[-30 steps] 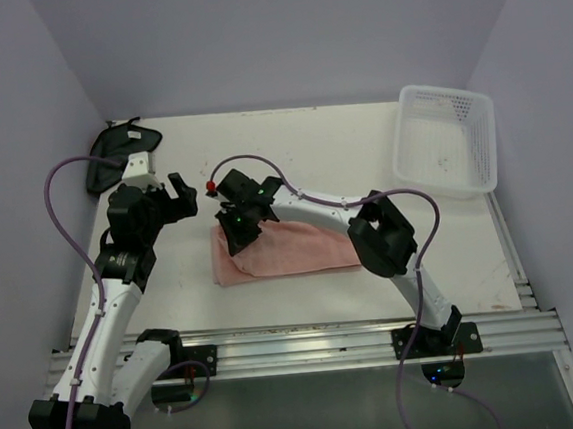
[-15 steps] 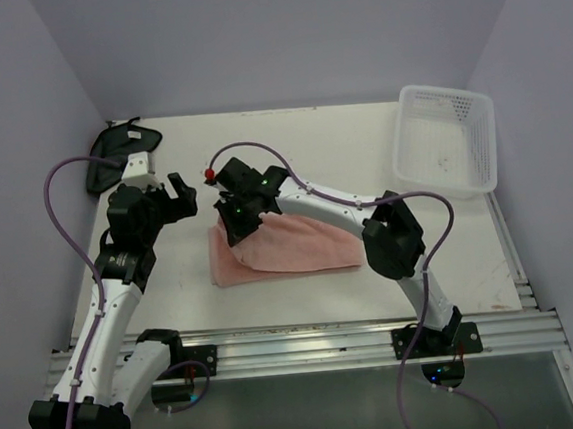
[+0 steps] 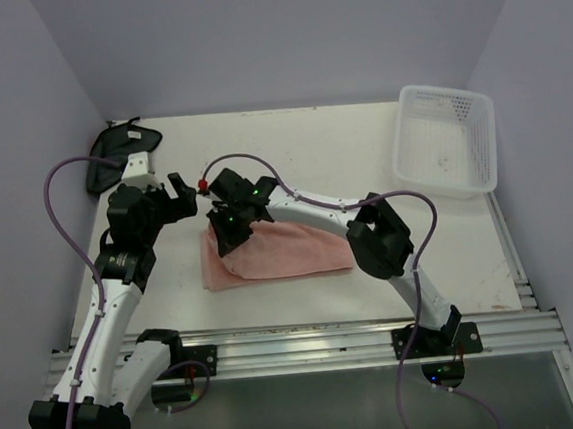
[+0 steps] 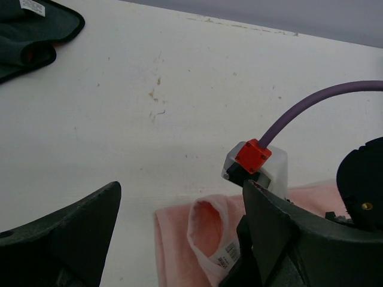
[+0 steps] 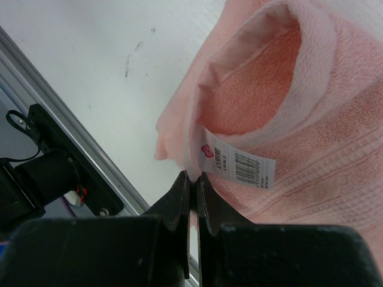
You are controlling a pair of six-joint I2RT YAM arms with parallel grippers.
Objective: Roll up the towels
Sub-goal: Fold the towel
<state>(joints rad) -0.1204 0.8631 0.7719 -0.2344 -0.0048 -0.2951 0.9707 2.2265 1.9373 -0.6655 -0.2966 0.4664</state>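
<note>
The right pincer [image 5: 192,179] pinches the salmon-pink terry towel [image 5: 335,149] by its tagged edge, seemingly to start rolling; the left pincer [image 4: 181,188] hovers spread.

A robotics lab test cell: bare lavender walls [image 3: 281,34] box in a white table [image 3: 300,143] filling mid-frame. Along the bottom of the frame an aluminium rail [image 3: 298,346] carries the left arm [image 3: 107,290] and right arm [image 3: 395,250], bolted side by side
</note>
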